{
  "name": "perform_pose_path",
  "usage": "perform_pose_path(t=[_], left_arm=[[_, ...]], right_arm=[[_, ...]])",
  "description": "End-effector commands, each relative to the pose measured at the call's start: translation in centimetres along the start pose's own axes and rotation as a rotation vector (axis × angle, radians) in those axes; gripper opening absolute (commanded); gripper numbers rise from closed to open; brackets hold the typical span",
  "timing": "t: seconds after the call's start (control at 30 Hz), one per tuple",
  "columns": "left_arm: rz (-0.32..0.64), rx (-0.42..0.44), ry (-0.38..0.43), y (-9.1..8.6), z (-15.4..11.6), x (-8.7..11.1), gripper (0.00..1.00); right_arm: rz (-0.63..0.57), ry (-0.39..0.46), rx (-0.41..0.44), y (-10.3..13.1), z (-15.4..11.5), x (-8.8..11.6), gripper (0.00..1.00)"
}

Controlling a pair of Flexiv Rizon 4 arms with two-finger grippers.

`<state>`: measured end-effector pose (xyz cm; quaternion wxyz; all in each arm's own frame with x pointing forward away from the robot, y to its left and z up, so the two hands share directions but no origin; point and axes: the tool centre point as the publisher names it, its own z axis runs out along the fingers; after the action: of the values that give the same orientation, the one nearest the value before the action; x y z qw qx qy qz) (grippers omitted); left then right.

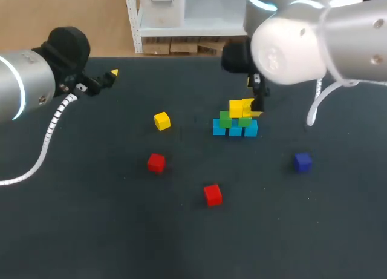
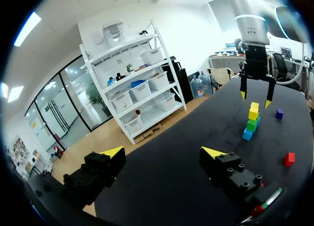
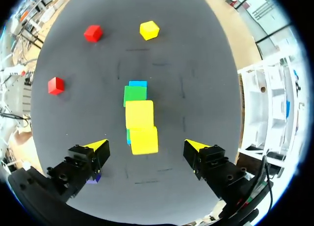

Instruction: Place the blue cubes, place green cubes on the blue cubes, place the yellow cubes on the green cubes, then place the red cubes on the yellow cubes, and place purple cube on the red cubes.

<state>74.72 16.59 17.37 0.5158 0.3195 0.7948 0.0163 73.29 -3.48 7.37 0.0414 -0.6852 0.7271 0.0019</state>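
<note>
A stack stands right of the table's middle: three blue cubes (image 1: 234,131) at the bottom, two green cubes (image 1: 225,119) on them, two yellow cubes (image 1: 237,108) on top. My right gripper (image 1: 256,102) hangs open just above the stack. In the right wrist view its fingers straddle the nearer yellow cube (image 3: 144,140) without touching it. A loose yellow cube (image 1: 161,120) lies left of the stack. Two red cubes (image 1: 156,163) (image 1: 212,194) sit nearer the front, and the purple cube (image 1: 302,161) is to the right. My left gripper (image 1: 106,79) is open and empty at the far left.
Open dark tabletop (image 1: 109,218) spreads across the front and the left. The table's far edge runs well behind the stack. My right arm's large elbow (image 1: 290,49) hangs over the back right of the table.
</note>
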Motion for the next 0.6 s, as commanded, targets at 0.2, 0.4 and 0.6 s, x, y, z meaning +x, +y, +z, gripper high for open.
perform_pose_path(t=[0.2, 0.4, 0.6], left_arm=[[0.000, -0.004, -0.001, -0.1, 0.0, 0.0, 1.00], [0.000, -0.004, -0.001, -0.1, 0.0, 0.0, 1.00], [0.000, -0.004, -0.001, -0.1, 0.0, 0.0, 1.00]], right_arm=[[0.113, -0.164, 0.064, 1.0, -3.3, 4.5, 1.00], [0.185, -0.205, 0.126, 0.7, -4.1, 6.4, 1.00], [0.253, -0.260, 0.183, 0.3, -5.1, 8.0, 1.00]])
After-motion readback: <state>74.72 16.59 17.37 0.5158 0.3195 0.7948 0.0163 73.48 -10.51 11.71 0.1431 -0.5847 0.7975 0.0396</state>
